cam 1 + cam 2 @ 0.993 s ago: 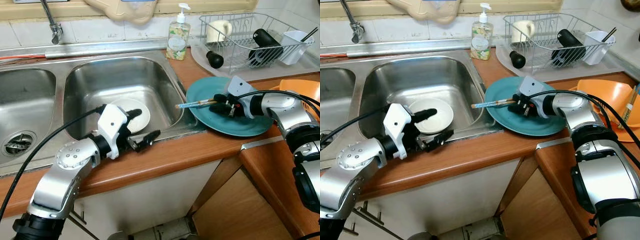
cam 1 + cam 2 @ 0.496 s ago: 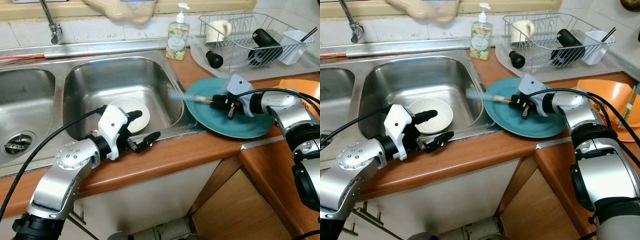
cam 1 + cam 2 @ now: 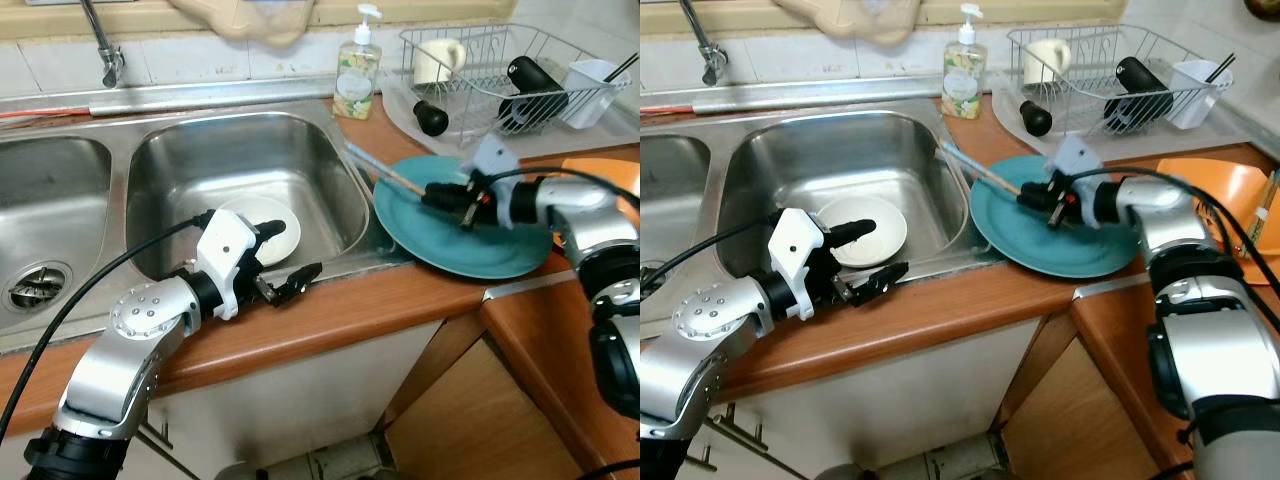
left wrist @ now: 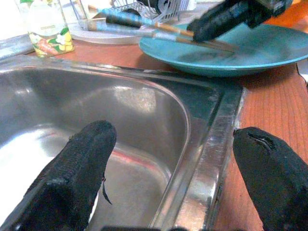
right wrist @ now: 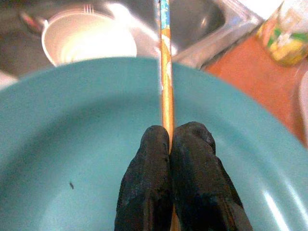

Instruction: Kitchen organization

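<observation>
The 2 head views look down on the sink [image 3: 240,180] and counter. Each wrist view sits close, and both share the teal plate [image 5: 57,144], somewhat blurred.

Even, fairly bright indoor light falls across the scene, with no hard shadows. The steel sink [image 3: 240,160] throws soft glare off its far wall and rim. The chopsticks [image 3: 385,177] are smeared by motion blur in the head views, as is the right gripper [image 3: 437,194] slightly. In the left wrist view the near fingers [image 4: 79,178] are soft and the plate [image 4: 250,50] blurs.
</observation>
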`<state>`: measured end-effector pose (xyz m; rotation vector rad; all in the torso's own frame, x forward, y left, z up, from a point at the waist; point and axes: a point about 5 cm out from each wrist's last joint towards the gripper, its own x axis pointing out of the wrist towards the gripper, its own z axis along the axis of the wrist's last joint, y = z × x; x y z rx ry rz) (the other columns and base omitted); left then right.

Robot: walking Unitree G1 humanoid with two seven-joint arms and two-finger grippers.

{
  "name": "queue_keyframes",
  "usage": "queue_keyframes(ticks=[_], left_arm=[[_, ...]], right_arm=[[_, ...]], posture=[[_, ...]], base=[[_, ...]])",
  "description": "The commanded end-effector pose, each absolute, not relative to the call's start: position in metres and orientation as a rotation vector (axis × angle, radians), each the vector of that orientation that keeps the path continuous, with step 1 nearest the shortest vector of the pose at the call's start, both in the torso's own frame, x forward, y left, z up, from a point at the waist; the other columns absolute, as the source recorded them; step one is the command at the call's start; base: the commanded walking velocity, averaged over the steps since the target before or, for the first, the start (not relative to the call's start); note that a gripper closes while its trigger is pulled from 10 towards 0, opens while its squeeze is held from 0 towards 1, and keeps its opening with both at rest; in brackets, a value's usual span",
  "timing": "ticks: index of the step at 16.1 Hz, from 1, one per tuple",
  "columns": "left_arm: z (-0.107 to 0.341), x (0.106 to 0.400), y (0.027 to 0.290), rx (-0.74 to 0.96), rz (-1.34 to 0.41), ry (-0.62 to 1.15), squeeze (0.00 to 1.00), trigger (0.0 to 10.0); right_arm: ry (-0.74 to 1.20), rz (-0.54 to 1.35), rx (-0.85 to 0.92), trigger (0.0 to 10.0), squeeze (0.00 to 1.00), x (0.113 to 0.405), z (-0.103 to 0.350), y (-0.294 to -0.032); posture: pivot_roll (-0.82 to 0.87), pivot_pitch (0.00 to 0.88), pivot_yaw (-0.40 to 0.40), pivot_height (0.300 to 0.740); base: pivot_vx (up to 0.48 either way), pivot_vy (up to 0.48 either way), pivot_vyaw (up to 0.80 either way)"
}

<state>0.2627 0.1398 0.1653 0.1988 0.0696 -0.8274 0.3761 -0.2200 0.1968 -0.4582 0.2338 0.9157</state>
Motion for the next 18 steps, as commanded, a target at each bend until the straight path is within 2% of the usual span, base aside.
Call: queue_keyframes(ticks=[1,7,12,13,15,16,17,18], left_arm=[[0.168,0.261,0.136,0.206,-0.855,0.063,0.00,10.0],[0.173,0.264,0.133,0.180,-0.851,0.036,0.00,10.0],[0.182,0.274,0.126,0.091,-0.841,-0.012,0.00,10.0],[0.186,0.278,0.124,0.047,-0.837,-0.034,1.00,10.0],[0.199,0.289,0.117,-0.067,-0.844,-0.099,1.00,10.0],[0.203,0.291,0.115,-0.105,-0.855,-0.116,0.95,10.0],[0.205,0.293,0.113,-0.147,-0.867,-0.125,0.57,10.0],[0.210,0.294,0.109,-0.233,-0.896,-0.145,0.00,10.0]], right_arm=[[0.195,0.906,-0.439,0.0,0.00,0.375,0.207,-0.228],[0.020,0.820,-0.331,0.0,0.00,0.367,0.228,-0.236],[-0.064,0.747,-0.250,0.0,0.00,0.360,0.230,-0.227],[-0.082,0.743,-0.221,0.0,0.00,0.357,0.230,-0.223],[-0.114,0.743,-0.160,0.0,0.00,0.347,0.230,-0.210],[-0.122,0.753,-0.147,0.0,0.00,0.344,0.230,-0.206],[-0.127,0.761,-0.132,0.0,0.00,0.340,0.230,-0.202],[-0.137,0.784,-0.106,0.0,0.00,0.333,0.231,-0.195]], posture=[[-0.07,0.000,-0.012,0.740],[-0.08,0.000,-0.005,0.740],[-0.09,0.000,0.003,0.740],[-0.09,0.000,0.007,0.740],[-0.09,0.000,0.015,0.740],[-0.09,0.000,0.019,0.740],[-0.09,0.000,0.020,0.740],[-0.09,0.000,0.022,0.740]], base=[[0.000,0.000,0.00],[0.000,0.000,0.00],[0.000,0.000,0.00],[0.000,0.000,0.00],[0.000,0.000,0.00],[0.000,0.000,0.00],[0.000,0.000,0.00],[0.000,0.000,0.00]])
